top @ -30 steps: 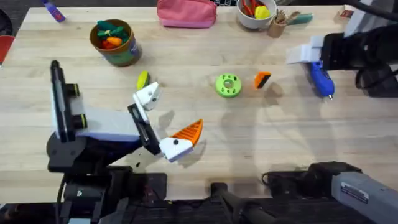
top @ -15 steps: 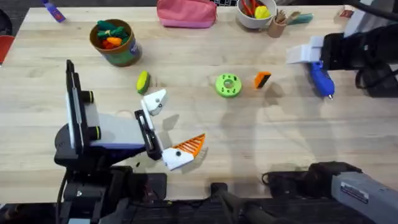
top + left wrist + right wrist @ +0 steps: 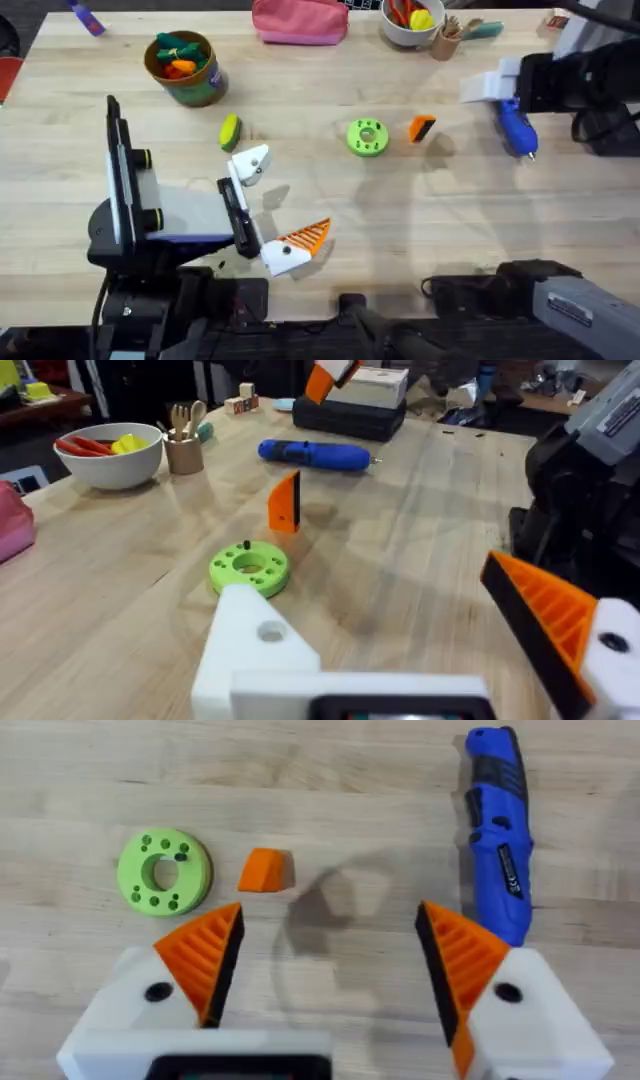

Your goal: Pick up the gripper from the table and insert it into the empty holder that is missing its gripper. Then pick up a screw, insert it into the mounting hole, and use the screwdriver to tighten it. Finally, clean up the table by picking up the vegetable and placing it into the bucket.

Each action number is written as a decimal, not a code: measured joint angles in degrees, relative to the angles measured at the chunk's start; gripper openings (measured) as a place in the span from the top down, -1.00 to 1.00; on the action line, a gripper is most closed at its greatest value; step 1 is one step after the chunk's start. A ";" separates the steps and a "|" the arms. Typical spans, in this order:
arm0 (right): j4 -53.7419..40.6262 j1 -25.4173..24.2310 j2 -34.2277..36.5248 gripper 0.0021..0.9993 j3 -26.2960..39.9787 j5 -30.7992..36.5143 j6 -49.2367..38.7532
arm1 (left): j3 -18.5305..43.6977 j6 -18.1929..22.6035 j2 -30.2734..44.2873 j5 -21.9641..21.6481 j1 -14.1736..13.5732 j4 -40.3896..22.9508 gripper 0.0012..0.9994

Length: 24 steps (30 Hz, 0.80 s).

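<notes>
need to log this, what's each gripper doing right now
Left gripper: open, holding nothing; one white finger lacks its orange ribbed pad.
Right gripper: open, holding nothing.

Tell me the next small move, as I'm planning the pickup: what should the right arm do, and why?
Probably shift the right gripper over the loose orange fingertip and centre on it. That piece lies free beside the green disc, the right gripper is open and empty, and the holder on the left arm lacks its tip.
</notes>
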 joint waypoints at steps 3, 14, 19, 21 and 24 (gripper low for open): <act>0.02 0.00 -0.02 -0.98 0.00 -0.02 0.00 | 0.00 0.00 0.00 0.00 0.00 0.00 -0.97; 0.00 0.00 0.00 -0.98 0.00 0.00 0.00 | 0.00 0.00 0.00 0.00 0.00 0.00 -0.97; 0.01 0.00 0.00 -0.98 0.00 -0.01 0.00 | 0.00 0.00 0.01 0.00 0.00 0.00 -0.97; 0.02 0.00 0.00 -0.99 0.00 -0.02 0.00 | 0.00 0.00 0.00 0.00 0.00 -0.02 -0.97; 0.51 0.00 0.00 -0.99 0.00 0.00 0.00 | 0.00 0.00 0.02 0.00 0.00 -0.02 -0.97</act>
